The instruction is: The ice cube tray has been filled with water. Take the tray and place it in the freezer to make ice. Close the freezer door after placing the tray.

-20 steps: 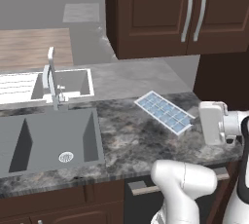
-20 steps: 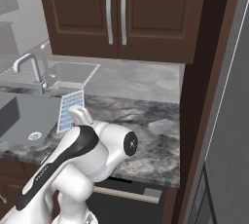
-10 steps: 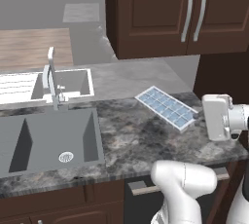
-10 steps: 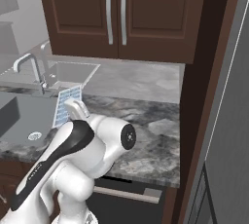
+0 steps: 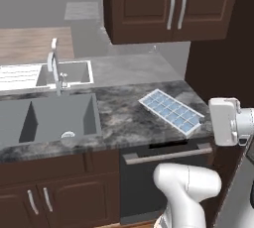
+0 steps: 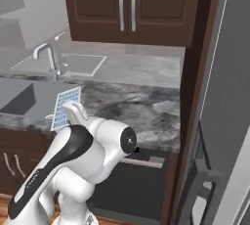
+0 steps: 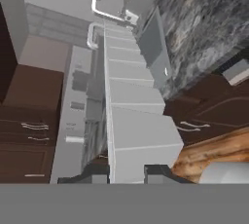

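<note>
The ice cube tray is white with pale blue water in its square cells. It hangs slightly tilted over the front right part of the dark stone counter. My gripper is shut on the tray's right end. In the right base view the tray shows just behind my arm. In the hand view the tray runs up and away from my gripper, a dark fingertip on each side of its near end. The light grey freezer door with a dark handle stands at the right; the freezer's inside is hidden.
A grey double sink with a faucet lies left of the tray. Dark wood wall cabinets hang above the counter. A dishwasher front with a bar handle sits below the counter edge. A dark wood panel separates counter from fridge.
The whole picture has shifted, so the base has moved. My hand has carried the tray a little right and toward the counter's front edge, still gripped.
</note>
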Available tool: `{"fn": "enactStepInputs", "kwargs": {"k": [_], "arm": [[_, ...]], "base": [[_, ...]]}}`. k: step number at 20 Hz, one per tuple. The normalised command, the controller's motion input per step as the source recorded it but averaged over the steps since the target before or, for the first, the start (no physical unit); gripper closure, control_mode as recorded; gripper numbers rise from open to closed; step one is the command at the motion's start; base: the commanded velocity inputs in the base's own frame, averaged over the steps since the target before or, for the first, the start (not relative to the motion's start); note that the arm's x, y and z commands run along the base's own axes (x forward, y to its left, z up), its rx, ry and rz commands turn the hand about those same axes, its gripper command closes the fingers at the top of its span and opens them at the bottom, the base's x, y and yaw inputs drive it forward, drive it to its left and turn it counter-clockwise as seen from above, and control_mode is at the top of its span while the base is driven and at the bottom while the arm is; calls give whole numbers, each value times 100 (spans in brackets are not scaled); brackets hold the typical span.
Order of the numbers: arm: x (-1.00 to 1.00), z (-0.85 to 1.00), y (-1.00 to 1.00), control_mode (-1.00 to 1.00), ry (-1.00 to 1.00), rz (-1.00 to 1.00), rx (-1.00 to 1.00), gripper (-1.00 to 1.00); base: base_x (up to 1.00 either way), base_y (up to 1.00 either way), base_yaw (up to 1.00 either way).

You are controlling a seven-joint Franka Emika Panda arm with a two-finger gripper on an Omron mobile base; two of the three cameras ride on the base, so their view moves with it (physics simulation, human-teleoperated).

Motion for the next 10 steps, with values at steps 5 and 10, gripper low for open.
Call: {"fn": "enactStepInputs", "kwargs": {"k": [5,10], "arm": [[0,0,0,100,0,0,0,100],[0,0,0,100,0,0,0,100]], "base": [[-97,-5,-1],[-76,0,-2]]}}
